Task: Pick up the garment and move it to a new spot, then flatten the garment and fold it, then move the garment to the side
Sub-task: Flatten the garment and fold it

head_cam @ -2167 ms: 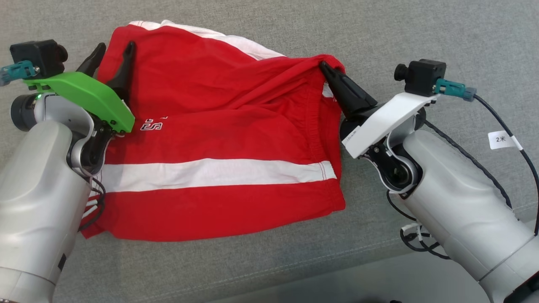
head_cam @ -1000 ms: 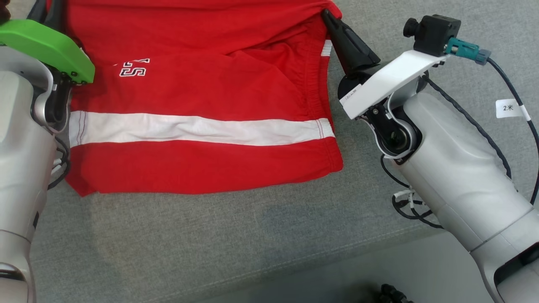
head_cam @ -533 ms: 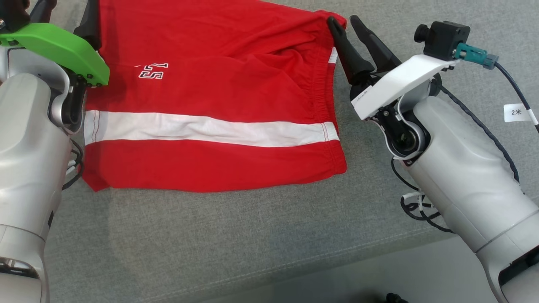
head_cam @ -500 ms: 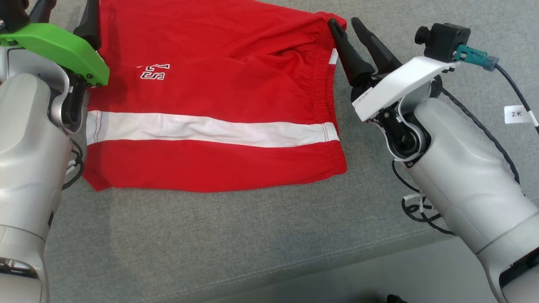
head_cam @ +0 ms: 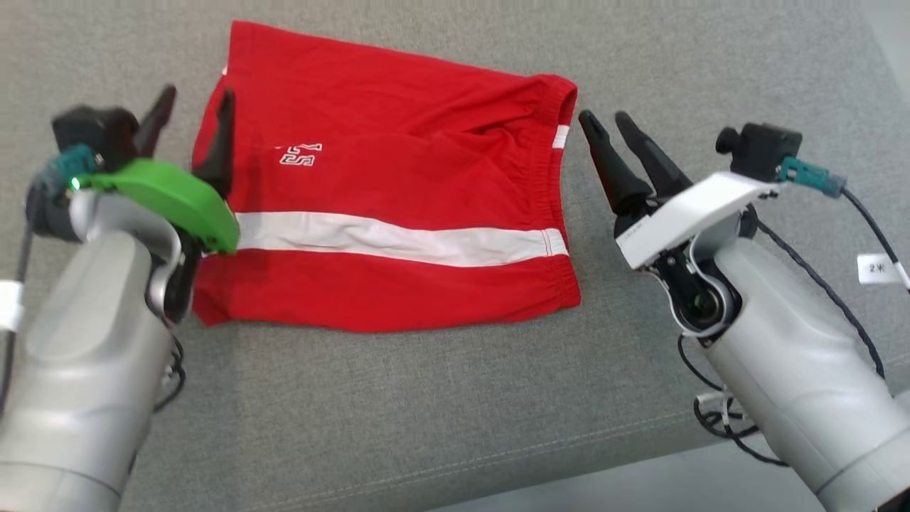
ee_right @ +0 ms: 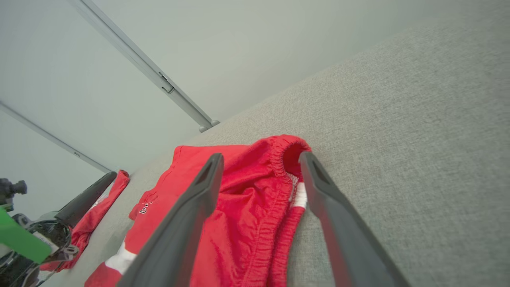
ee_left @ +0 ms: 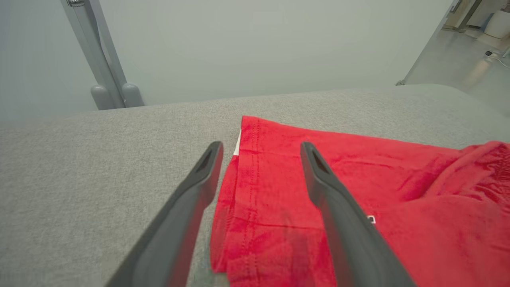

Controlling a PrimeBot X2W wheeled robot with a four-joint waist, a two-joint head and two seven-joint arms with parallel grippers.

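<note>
red garment [head_cam: 398, 206] lies folded, well back from the grey surface's [head_cam: 426, 412] near edge
left gripper [head_cam: 198, 92] and right gripper [head_cam: 601, 115] sit at its side edges, fingers apart, empty; pinching one layer could pull the fold open.

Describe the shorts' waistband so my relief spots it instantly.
On the grey woven fabric surface lie red cloth shorts with a white stripe. Their waistband is the end nearest the right gripper. It alone is gathered and puckered; the opposite end is a flat stitched hem.
</note>
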